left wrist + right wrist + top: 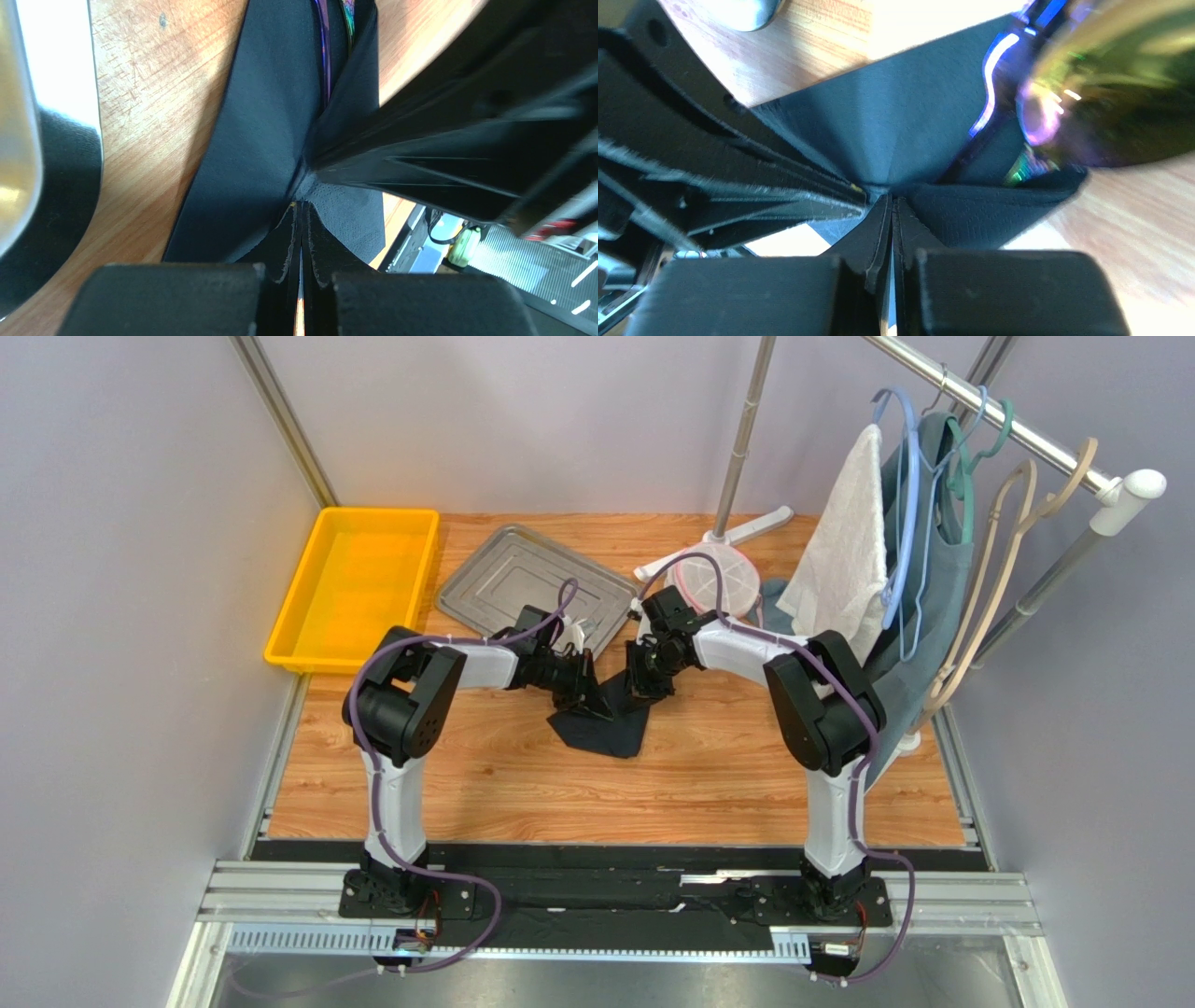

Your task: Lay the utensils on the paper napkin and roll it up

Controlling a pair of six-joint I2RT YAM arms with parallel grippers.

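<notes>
From above: a wood-grain desk (463,784) between grey walls, a yellow plastic bin (354,588) at upper left, a metal tray (526,581) beside it. The black paper napkin (606,732) lies folded at centre, where both arms meet.

Left wrist: the left hand (302,213) is pinched tight on a matte napkin fold; the thin purple fork (324,49) shows at top.

Right wrist: the right hand (891,210) is clamped on the napkin too, the glossy gold spoon (1116,91) at upper right.
</notes>
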